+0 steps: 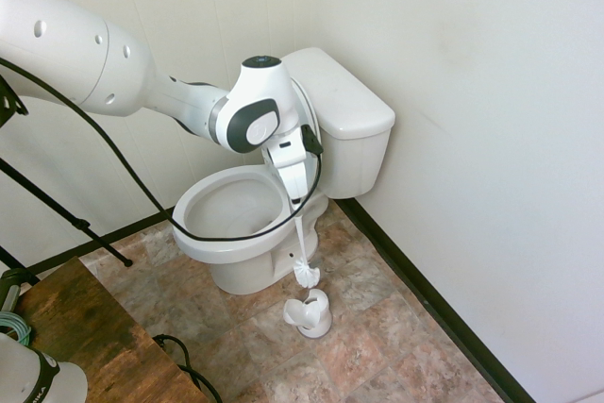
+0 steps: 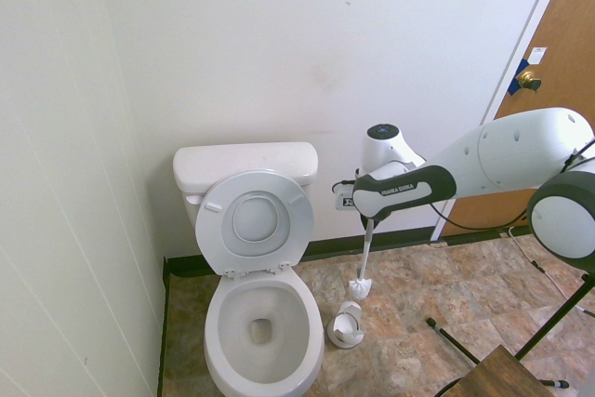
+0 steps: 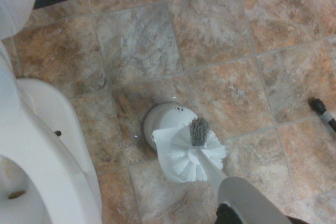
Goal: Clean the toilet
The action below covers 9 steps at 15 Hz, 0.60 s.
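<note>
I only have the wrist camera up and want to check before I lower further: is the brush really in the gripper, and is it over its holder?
Observer: Yes. In the first outside view the gripper is shut on the handle of the brush, which hangs straight down.
Operator: Is the brush head in the holder yet?
Observer: No. The second outside view shows the bristles clear above the holder, with floor showing between them.
Operator: Is the toilet lid up or down?
Observer: Up. The lid of the toilet leans back against the tank, and the bowl is open.
</note>
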Tool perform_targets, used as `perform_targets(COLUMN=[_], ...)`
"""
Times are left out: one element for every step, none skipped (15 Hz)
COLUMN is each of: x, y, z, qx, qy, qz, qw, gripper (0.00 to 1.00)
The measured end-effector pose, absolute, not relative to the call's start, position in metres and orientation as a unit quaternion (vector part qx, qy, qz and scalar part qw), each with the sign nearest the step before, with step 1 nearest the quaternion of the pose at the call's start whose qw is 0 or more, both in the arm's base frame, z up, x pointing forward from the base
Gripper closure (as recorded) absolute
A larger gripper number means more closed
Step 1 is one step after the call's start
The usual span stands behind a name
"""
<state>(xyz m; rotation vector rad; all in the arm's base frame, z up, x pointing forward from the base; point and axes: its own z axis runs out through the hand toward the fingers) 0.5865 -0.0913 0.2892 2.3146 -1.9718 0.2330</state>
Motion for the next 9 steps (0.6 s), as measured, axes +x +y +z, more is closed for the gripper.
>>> perform_targets(x=[0.585,0.584,0.584,0.583,0.583,0.582,0.581,0.58,0.58], y=[-0.092,-0.092,-0.093,-0.094,-0.094,-0.094,-0.093,-0.092,-0.091], z=[0.279,0.268,0.256,0.242,0.23,0.217,0.205,0.193,0.183], qx=[0.758,0.758,0.758,0.757,0.756,0.755,0.753,0.752,0.751], qy=[-0.647,-0.647,-0.647,-0.648,-0.65,-0.652,-0.654,-0.655,-0.657], qz=[0.074,0.072,0.069,0.065,0.061,0.058,0.054,0.05,0.048], qw=[0.045,0.046,0.048,0.049,0.049,0.049,0.049,0.049,0.048], gripper=[1.0,1.0,1.0,1.0,1.0,1.0,1.0,1.0,1.0])
